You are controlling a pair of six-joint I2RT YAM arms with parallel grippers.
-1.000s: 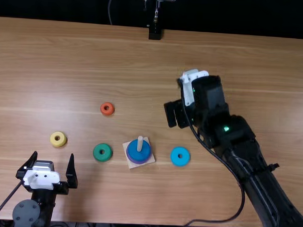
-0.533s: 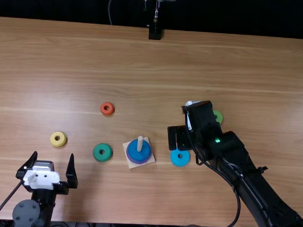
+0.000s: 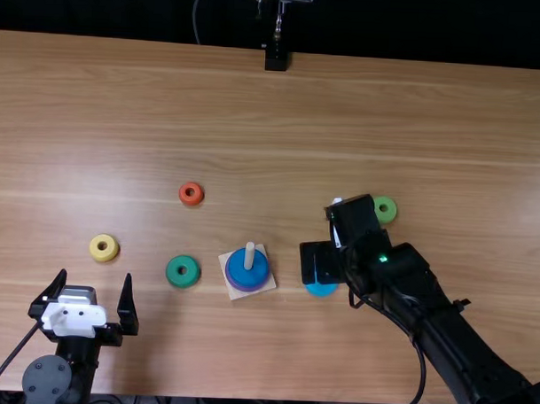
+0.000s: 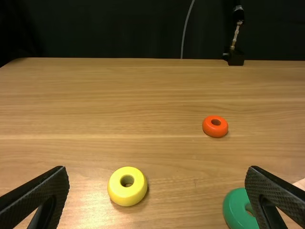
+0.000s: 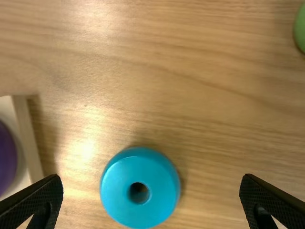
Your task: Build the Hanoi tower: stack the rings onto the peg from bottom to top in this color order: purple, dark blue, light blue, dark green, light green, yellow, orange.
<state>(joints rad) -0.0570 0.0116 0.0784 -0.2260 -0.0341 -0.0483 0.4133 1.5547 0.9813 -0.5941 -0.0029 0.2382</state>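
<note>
**Peg base: two rings stacked, five loose**

On the peg [image 3: 249, 254], mounted on a pale square base [image 3: 236, 295], two rings were counted: the purple ring [image 3: 249, 291] at the bottom, the dark blue ring [image 3: 241, 272] on top of it. The peg's tip was left exposed above them.

Light blue ring [image 5: 157, 183] noted flat on the table [image 3: 272, 131], just right of the base. It was framed between the widely parted fingers of the right gripper [image 3: 321, 262]; nothing was gripped. In the top view it was partly covered by that gripper.

Left gripper [image 3: 94, 277] also found spread wide, nothing held. Dark green ring [image 3: 173, 271] logged left of the base; yellow ring [image 4: 127, 193] farther left; orange ring [image 3: 184, 194] beyond the dark green one. Light green ring [image 3: 389, 215] was sighted beyond the light blue one, to its right.
</note>
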